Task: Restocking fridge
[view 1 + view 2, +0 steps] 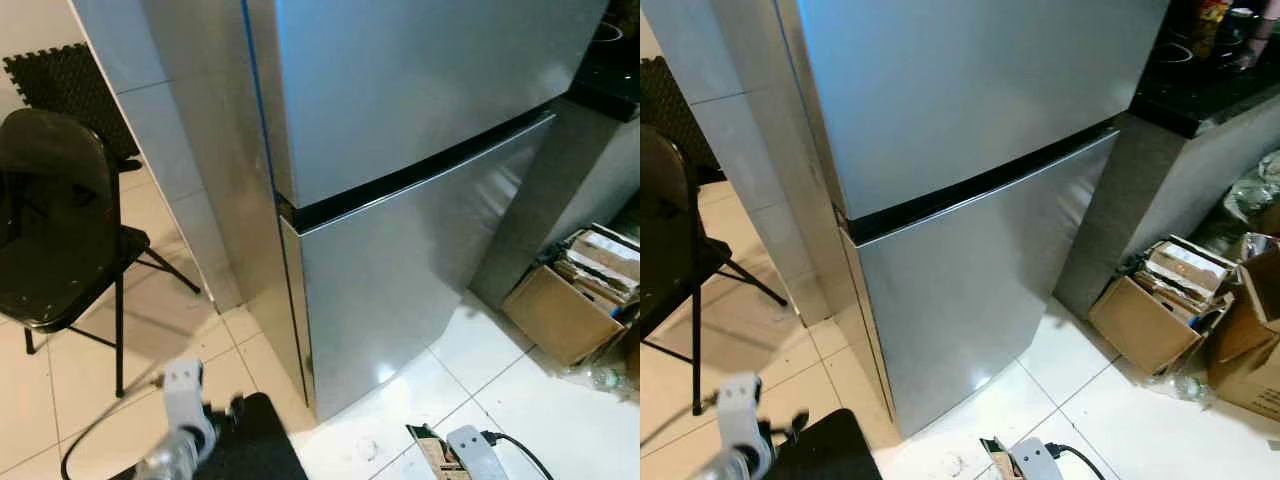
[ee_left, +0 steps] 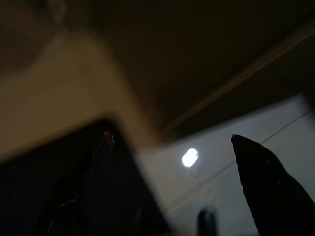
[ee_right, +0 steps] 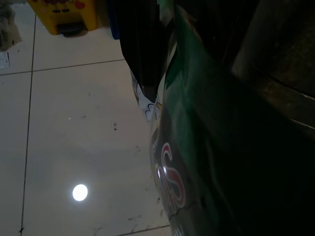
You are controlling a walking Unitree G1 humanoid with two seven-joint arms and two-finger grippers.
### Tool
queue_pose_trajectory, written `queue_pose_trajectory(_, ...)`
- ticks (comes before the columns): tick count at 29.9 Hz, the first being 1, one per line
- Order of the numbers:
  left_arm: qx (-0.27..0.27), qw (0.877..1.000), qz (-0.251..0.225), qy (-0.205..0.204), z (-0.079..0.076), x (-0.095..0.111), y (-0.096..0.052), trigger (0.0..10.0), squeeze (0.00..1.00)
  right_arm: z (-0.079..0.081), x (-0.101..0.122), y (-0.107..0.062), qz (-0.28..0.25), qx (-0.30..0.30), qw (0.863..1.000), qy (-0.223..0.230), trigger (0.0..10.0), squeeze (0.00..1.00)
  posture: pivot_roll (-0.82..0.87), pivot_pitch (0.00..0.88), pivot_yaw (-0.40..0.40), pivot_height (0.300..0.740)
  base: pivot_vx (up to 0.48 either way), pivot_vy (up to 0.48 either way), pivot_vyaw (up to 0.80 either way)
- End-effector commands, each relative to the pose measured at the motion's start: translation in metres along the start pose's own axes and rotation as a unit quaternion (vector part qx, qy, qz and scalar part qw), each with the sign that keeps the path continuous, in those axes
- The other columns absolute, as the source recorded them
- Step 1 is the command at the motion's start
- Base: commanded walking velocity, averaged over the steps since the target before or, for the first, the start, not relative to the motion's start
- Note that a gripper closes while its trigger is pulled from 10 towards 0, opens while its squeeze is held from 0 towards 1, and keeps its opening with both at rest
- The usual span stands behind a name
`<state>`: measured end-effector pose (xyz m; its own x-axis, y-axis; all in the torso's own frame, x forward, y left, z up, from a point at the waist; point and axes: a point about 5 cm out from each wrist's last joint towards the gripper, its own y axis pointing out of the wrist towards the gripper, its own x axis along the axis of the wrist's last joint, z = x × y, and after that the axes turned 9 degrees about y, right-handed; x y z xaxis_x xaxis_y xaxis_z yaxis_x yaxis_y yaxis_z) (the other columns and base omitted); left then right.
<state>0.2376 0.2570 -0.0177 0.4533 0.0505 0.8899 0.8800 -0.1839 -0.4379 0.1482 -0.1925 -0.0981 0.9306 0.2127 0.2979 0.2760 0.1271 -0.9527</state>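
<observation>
Silver fridge (image 1: 400, 150) stands shut just ahead, both doors closed, so restocking looks barely begun. Right gripper (image 3: 206, 123) is clamped on a green package (image 3: 187, 147); left gripper (image 2: 172, 162) hangs low, fingers apart.

The silver left arm (image 1: 175, 440) sits low at the robot's left, wrist raised; its left hand (image 2: 197, 187) has its two long black fingers (image 2: 268, 187) spread apart; the right hand (image 3: 231, 123) is pressed close around a dark green package.
</observation>
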Motion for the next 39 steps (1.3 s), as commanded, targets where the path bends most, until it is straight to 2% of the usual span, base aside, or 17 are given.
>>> queue_pose_trajectory(1, -0.075, 0.996, -0.035, 0.014, -0.005, 0.014, 0.003, 10.0, 1.00, 0.000, 0.002, 0.000, -0.005, -0.002, 1.000, 0.006, 10.0, 0.00, -0.03, 0.000, -0.007, 0.740, 0.000, 0.000, 0.00)
queue_pose_trajectory(4, -0.115, 0.992, -0.050, 0.020, -0.010, 0.021, 0.005, 10.0, 1.00, 0.000, 0.002, 0.000, -0.004, -0.002, 1.000, 0.006, 10.0, 0.00, -0.03, 0.000, -0.005, 0.740, 0.000, 0.000, 0.00)
queue_pose_trajectory(5, -0.157, 0.985, -0.070, 0.031, -0.016, 0.030, 0.009, 10.0, 1.00, 0.001, 0.002, 0.000, -0.004, -0.001, 1.000, 0.007, 10.0, 0.00, -0.03, 0.000, -0.004, 0.740, 0.000, 0.000, 0.00)
queue_pose_trajectory(6, -0.157, 0.985, -0.070, 0.031, -0.016, 0.030, 0.009, 10.0, 1.00, 0.001, 0.002, 0.000, -0.004, -0.001, 1.000, 0.007, 10.0, 0.00, -0.03, 0.000, -0.004, 0.740, 0.000, 0.000, 0.00)
queue_pose_trajectory(8, -0.221, 0.968, -0.105, 0.060, -0.028, 0.051, 0.015, 10.0, 1.00, 0.001, 0.002, 0.000, -0.004, -0.001, 1.000, 0.008, 10.0, 0.00, -0.03, 0.000, 0.000, 0.740, 0.000, 0.000, 0.00)
queue_pose_trajectory(9, -0.221, 0.968, -0.105, 0.060, -0.028, 0.051, 0.015, 10.0, 1.00, 0.001, 0.002, 0.000, -0.004, -0.001, 1.000, 0.008, 10.0, 0.00, -0.03, 0.000, 0.000, 0.740, 0.000, 0.000, 0.00)
queue_pose_trajectory(10, -0.250, 0.958, -0.122, 0.069, -0.033, 0.061, 0.018, 10.0, 1.00, 0.002, 0.002, 0.000, -0.004, 0.000, 1.000, 0.010, 10.0, 0.00, -0.03, 0.000, 0.000, 0.740, 0.000, 0.000, 0.00)
queue_pose_trajectory(11, -0.250, 0.958, -0.122, 0.069, -0.033, 0.061, 0.018, 10.0, 1.00, 0.002, 0.002, 0.000, -0.004, 0.000, 1.000, 0.010, 10.0, 0.00, -0.03, 0.000, 0.000, 0.740, 0.000, 0.000, 0.00)
queue_pose_trajectory(12, -0.271, 0.949, -0.139, 0.084, -0.037, 0.072, 0.020, 10.0, 0.00, 0.002, 0.002, 0.000, -0.004, 0.000, 1.000, 0.010, 10.0, 0.00, -0.03, 0.000, 0.000, 0.740, 0.000, 0.000, 0.00)
queue_pose_trajectory(13, -0.289, 0.940, -0.154, 0.098, -0.042, 0.082, 0.023, 10.0, 0.00, 0.002, 0.002, 0.000, -0.004, 0.000, 1.000, 0.011, 10.0, 0.00, -0.03, 0.000, 0.000, 0.740, 0.000, 0.000, 0.00)
queue_pose_trajectory(14, -0.289, 0.940, -0.154, 0.098, -0.042, 0.082, 0.023, 10.0, 0.00, 0.002, 0.002, 0.000, -0.004, 0.000, 1.000, 0.011, 10.0, 0.00, -0.03, 0.000, 0.000, 0.740, 0.000, 0.000, 0.00)
queue_pose_trajectory(16, -0.314, 0.924, -0.178, 0.124, -0.049, 0.097, 0.025, 10.0, 0.00, 0.002, 0.002, 0.000, -0.004, 0.001, 1.000, 0.011, 10.0, 0.00, -0.03, 0.000, -0.001, 0.740, 0.000, 0.000, 0.00)
queue_pose_trajectory(19, -0.322, 0.918, -0.187, 0.138, -0.053, 0.103, 0.027, 10.0, 0.00, 0.002, 0.001, 0.000, -0.003, 0.001, 1.000, 0.011, 10.0, 0.00, -0.03, 0.000, -0.004, 0.740, 0.000, 0.000, 0.00)
queue_pose_trajectory(22, -0.338, 0.898, -0.220, 0.177, -0.068, 0.124, 0.032, 10.0, 0.00, 0.001, 0.001, 0.000, -0.002, 0.001, 1.000, 0.009, 10.0, 0.00, -0.03, 0.000, -0.003, 0.740, 0.000, 0.000, 0.00)
queue_pose_trajectory(27, -0.330, 0.894, -0.239, 0.186, -0.073, 0.134, 0.034, 10.0, 0.00, 0.001, 0.001, 0.000, -0.002, 0.000, 1.000, 0.008, 10.0, 0.00, -0.03, 0.000, -0.007, 0.740, 0.000, 0.000, 0.00)
queue_pose_trajectory(31, -0.325, 0.880, -0.273, 0.212, -0.085, 0.154, 0.037, 10.0, 0.00, 0.002, 0.001, 0.001, 0.000, 0.000, 1.000, 0.001, 10.0, 0.00, -0.03, 0.000, -0.010, 0.740, 0.000, 0.000, 0.00)
queue_pose_trajectory(39, -0.331, 0.876, -0.273, 0.218, -0.089, 0.156, 0.038, 10.0, 0.00, 0.002, 0.001, 0.001, -0.002, 0.000, 1.000, 0.001, 10.0, 0.00, -0.03, 0.000, -0.010, 0.740, 0.000, 0.000, 0.00)
